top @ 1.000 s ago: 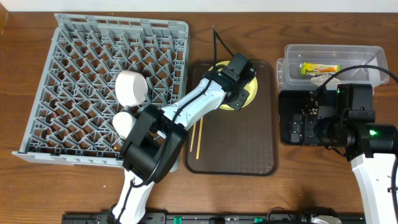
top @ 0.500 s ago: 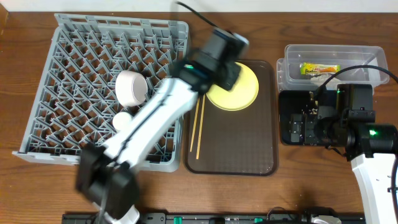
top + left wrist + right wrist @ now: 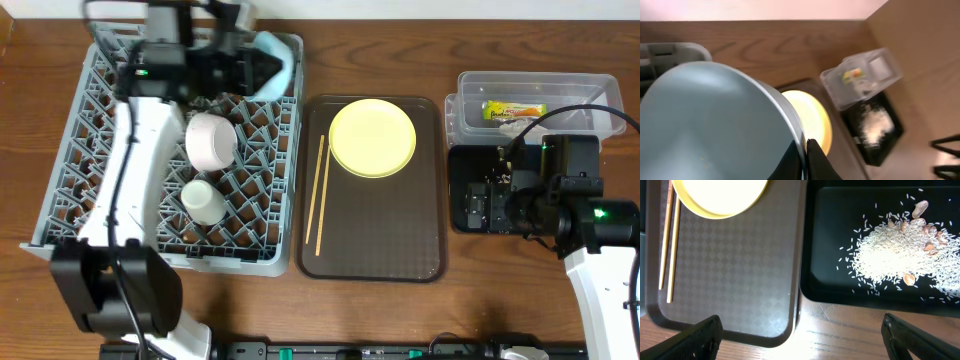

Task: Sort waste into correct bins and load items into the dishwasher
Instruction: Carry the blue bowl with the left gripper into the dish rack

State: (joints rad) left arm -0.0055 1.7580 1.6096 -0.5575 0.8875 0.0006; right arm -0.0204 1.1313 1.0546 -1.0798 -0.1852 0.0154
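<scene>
My left gripper [image 3: 262, 68] is shut on the rim of the light blue bowl [image 3: 278, 70] and holds it over the back right corner of the grey dish rack [image 3: 100, 190]. The bowl [image 3: 715, 125] fills the lower left of the left wrist view, pinched between the fingers [image 3: 805, 160]. The pale pink-white bowl [image 3: 210, 140] and small white cup [image 3: 202, 198] sit in the rack. The yellow plate [image 3: 372, 137] and two chopsticks [image 3: 318, 195] lie on the brown tray [image 3: 380, 240]. My right gripper [image 3: 800, 337] is open and empty over the tray's right edge and the black tray [image 3: 880, 287] of rice scraps [image 3: 900, 250].
The clear tub [image 3: 590, 90] at the back right holds the green-and-orange wrapper [image 3: 514, 110] and white paper scrap [image 3: 515, 126]. The black tray [image 3: 462, 190] lies under my right arm. Cables run over the tub.
My left arm has swung from the yellow plate on the brown tray up and left to the rack's back right corner, carrying the light blue bowl. The right arm has not moved.
</scene>
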